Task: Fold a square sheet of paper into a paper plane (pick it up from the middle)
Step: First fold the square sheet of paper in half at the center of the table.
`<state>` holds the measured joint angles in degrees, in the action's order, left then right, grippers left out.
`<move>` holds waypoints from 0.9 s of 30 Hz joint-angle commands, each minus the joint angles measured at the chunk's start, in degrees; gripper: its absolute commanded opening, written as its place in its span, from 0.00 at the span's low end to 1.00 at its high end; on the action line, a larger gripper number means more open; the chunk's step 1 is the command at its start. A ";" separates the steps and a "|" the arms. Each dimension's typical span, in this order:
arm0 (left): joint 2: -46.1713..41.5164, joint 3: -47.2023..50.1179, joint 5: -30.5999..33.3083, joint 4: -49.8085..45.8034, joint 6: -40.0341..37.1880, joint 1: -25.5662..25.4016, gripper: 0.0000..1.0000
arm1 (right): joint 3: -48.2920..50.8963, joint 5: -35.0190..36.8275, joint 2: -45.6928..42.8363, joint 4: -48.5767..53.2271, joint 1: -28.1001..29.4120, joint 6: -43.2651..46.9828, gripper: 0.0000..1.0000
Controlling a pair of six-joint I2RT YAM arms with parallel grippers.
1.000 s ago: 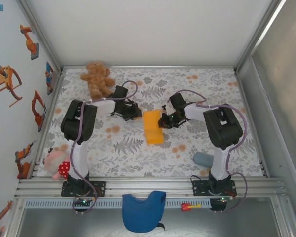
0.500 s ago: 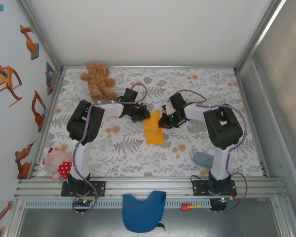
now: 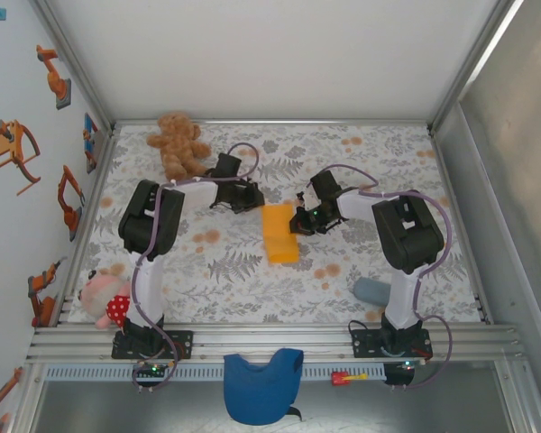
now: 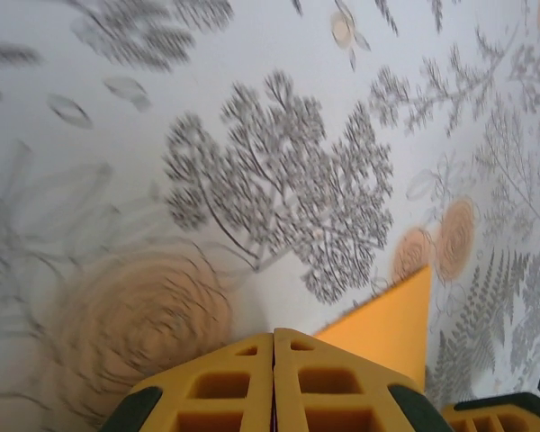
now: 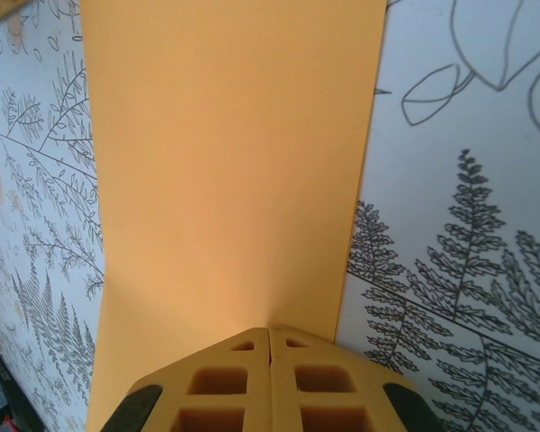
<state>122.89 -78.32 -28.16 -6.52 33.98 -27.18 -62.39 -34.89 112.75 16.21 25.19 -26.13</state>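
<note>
Floral tablecloth (image 3: pixel 388 171): folded orange paper (image 3: pixel 279 236) lies centre. Right gripper (image 5: pixel 269 331), fingers pressed together, meets its right edge; left gripper (image 4: pixel 273 337), also closed, is just beside its far-left corner.

a robotics lab's enclosed test cell, shown by aluminium frame rails (image 3: pixel 252 336) along the near edge, plain white panels (image 3: pixel 270 54) far behind, robot-arm stickers (image 3: pixel 18 149) on the left wall, and two robot arms (image 3: pixel 406 234) on a floral-covered table (image 3: pixel 379 162).

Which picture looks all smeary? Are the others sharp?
Left wrist view: the flowery tablecloth is smeared on the left, clearer near the orange paper. Right wrist view: sharp, the paper evenly lit, no glare. Top view: sharp, with soft shadows.
</note>
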 commanded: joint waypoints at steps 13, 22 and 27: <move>-14.57 8.98 2.58 -0.88 2.59 -4.97 0.08 | 6.37 16.00 8.45 8.00 0.54 -1.68 0.05; -12.80 15.16 -4.79 4.79 10.80 -9.64 0.08 | 6.40 15.92 8.55 8.01 0.51 -1.68 0.05; -10.54 15.59 -3.63 4.31 10.68 -9.59 0.08 | 6.51 16.00 8.66 7.94 0.49 -1.73 0.05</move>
<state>111.33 -62.85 -30.92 -3.42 43.24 -36.80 -61.98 -35.11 112.57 15.59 25.15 -27.20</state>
